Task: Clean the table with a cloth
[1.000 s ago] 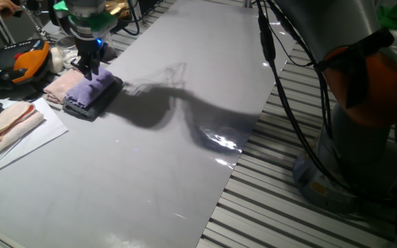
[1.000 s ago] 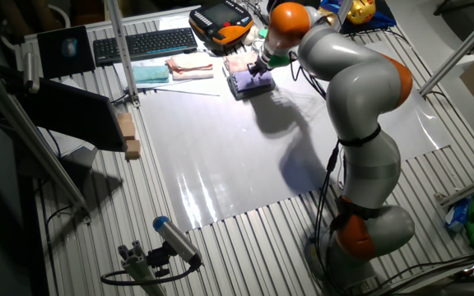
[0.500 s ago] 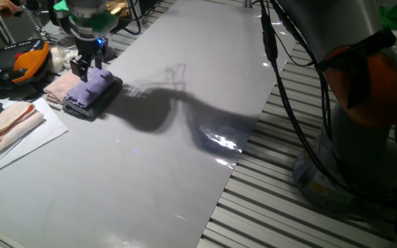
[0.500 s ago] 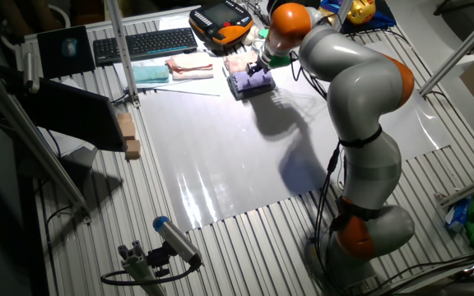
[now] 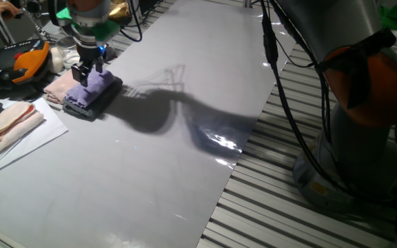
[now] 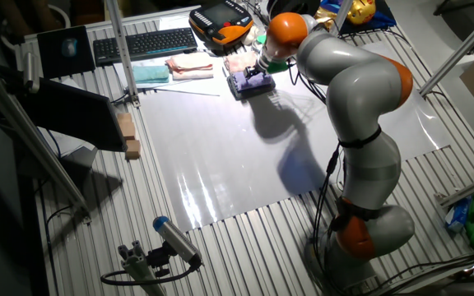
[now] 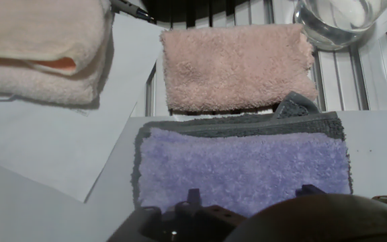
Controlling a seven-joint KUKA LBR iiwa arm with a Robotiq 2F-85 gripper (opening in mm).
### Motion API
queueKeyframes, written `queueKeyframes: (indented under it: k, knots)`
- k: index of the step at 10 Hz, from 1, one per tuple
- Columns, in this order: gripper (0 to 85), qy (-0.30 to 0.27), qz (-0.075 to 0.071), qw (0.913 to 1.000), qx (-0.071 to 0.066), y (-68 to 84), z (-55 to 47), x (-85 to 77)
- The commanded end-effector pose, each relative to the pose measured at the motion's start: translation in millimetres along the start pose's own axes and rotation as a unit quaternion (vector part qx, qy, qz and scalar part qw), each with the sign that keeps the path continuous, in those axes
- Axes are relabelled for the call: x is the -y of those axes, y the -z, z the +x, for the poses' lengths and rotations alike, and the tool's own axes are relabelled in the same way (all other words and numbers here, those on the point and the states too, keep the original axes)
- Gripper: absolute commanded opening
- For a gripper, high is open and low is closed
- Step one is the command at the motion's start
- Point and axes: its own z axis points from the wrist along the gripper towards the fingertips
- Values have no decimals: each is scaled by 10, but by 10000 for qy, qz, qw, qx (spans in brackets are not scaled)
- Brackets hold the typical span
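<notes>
— Cloth position?
— Lavender cloth [image 7: 244, 168] lies flat on a dark grey folded cloth [image 7: 240, 122] midway along the tabletop's [image 5: 185, 158] far edge, just beside a pink cloth [image 7: 237, 64].
— And your hand?
— My hand [image 5: 87, 71] hovers just above the lavender cloth, fingers wide apart, holding nothing.

The glossy table [image 5: 185, 138] carries a dark grey cloth [image 5: 96, 102] — near the middle of one edge.

Slatted metal workbench top [image 5: 309, 213], dim light
</notes>
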Motion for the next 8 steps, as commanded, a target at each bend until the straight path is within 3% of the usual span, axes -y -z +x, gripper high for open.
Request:
queueKeyframes:
  k: [1,7,8]
  knots:
    - [680,20,7,10000,6,-1,-11,-6]
    - [680,59,79,9999,-49,-85,-17,-14]
    - [850,19,124,9999,-27,-71,-26,-16]
